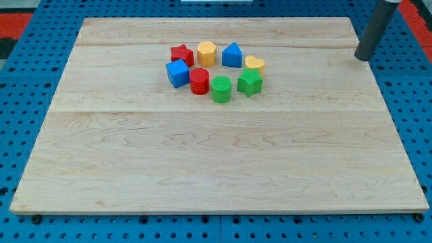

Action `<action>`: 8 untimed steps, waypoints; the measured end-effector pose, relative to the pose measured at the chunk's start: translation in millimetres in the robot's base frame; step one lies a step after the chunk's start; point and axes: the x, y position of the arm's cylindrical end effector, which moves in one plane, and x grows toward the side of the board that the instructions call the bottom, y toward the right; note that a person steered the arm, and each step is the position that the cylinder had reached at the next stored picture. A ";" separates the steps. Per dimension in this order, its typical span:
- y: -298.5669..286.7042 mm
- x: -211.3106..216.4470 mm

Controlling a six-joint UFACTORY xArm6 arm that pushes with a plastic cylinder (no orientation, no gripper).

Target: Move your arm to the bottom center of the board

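Observation:
My tip [362,59] is at the view's upper right, at the right edge of the wooden board [202,155], well to the right of the blocks. The blocks form a ring near the top centre: a red star [181,55], a yellow hexagon [206,52], a blue triangular block [232,55], a yellow heart [254,64], a green star [250,82], a green cylinder [221,89], a red cylinder [199,81] and a blue cube [177,73]. The tip touches none of them.
The board lies on a blue perforated table [27,74] that shows on all sides. A red area [20,20] shows at the top left corner.

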 end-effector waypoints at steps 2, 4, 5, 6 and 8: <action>-52.1 43.5; -101.1 75.4; -150.1 -16.1; -276.5 -67.6; -239.6 -129.3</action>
